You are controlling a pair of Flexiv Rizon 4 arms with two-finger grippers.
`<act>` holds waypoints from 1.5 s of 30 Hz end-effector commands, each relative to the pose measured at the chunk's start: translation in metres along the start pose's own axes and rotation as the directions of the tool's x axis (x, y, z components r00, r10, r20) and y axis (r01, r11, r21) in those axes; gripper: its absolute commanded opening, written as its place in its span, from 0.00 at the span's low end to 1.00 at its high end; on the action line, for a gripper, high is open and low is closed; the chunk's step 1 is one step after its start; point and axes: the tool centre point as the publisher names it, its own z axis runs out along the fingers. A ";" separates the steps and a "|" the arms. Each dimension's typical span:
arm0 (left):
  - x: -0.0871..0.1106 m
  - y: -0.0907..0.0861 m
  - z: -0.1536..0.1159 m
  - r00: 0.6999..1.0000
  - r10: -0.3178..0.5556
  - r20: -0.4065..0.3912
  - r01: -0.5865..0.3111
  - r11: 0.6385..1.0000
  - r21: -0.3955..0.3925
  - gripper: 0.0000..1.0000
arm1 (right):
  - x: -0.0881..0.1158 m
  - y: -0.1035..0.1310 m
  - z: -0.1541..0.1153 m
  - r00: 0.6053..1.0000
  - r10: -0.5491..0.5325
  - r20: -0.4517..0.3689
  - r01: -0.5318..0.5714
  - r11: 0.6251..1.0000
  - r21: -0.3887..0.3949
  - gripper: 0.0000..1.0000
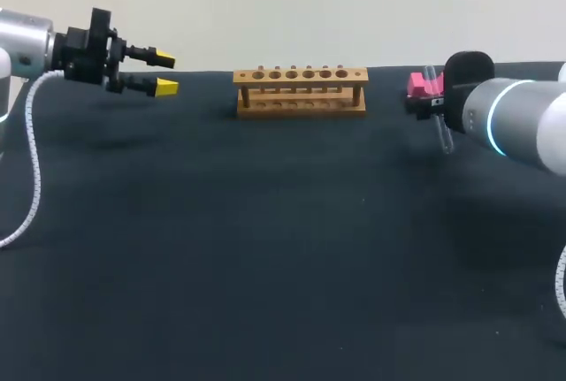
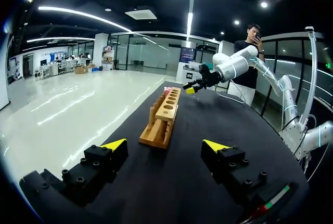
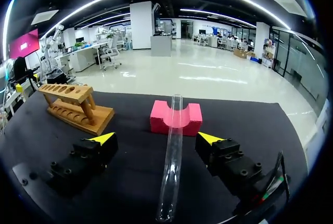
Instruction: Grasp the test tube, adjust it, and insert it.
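While the right gripper (image 3: pixel 156 139) stands wide open, its two yellow-tipped fingers (image 3: pixel 104 139) flank the test tube (image 3: pixel 171 156) on either side, and neither one touches the glass. The clear tube lies lengthwise between them. Its far end sits in the groove of a pink holder (image 3: pixel 158 120) just ahead of the fingertips, and its near end runs back under the wrist. Whether that near end rests on the desk (image 1: pixel 265 240) I cannot tell.

In the head view the tube (image 1: pixel 440 116) shows as a slanted clear rod just beside the right arm's wrist, its upper end at the pink holder (image 1: pixel 416 85), close to the desk's far edge on the right-hand side.

Further out, a wooden rack (image 1: pixel 301 91) stands upright at the middle of the far edge. A row of round holes runs along its top bar and none of them holds a tube. It stands apart from the holder, with bare black desk between them.

Well away, over the far left corner, the left gripper (image 1: pixel 165 74) hangs above the desk with its fingers spread and nothing between them. From its wrist view the rack (image 2: pixel 164 115) lies ahead, end-on.
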 end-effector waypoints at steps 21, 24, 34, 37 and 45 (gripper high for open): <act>0.001 0.000 0.000 1.000 0.003 0.002 -0.003 1.000 0.000 1.00 | 0.016 -0.018 0.028 0.826 0.078 0.558 -0.066 0.997 -0.042 1.00; 0.001 0.000 0.000 1.000 0.003 0.002 -0.003 1.000 0.000 1.00 | 0.018 -0.019 0.032 0.835 0.069 0.547 -0.055 0.998 -0.042 1.00; 0.001 0.000 0.000 1.000 0.003 0.002 -0.003 1.000 0.000 1.00 | 0.019 -0.021 0.039 0.841 0.064 0.538 -0.041 0.998 -0.054 1.00; 0.001 0.000 0.000 1.000 0.003 0.002 -0.003 1.000 0.000 1.00 | 0.019 -0.022 0.041 0.842 0.064 0.536 -0.039 0.998 -0.058 1.00; 0.001 0.000 0.000 1.000 0.003 0.002 -0.003 1.000 0.000 1.00 | 0.020 -0.023 0.045 0.848 0.059 0.527 -0.027 0.997 -0.067 0.76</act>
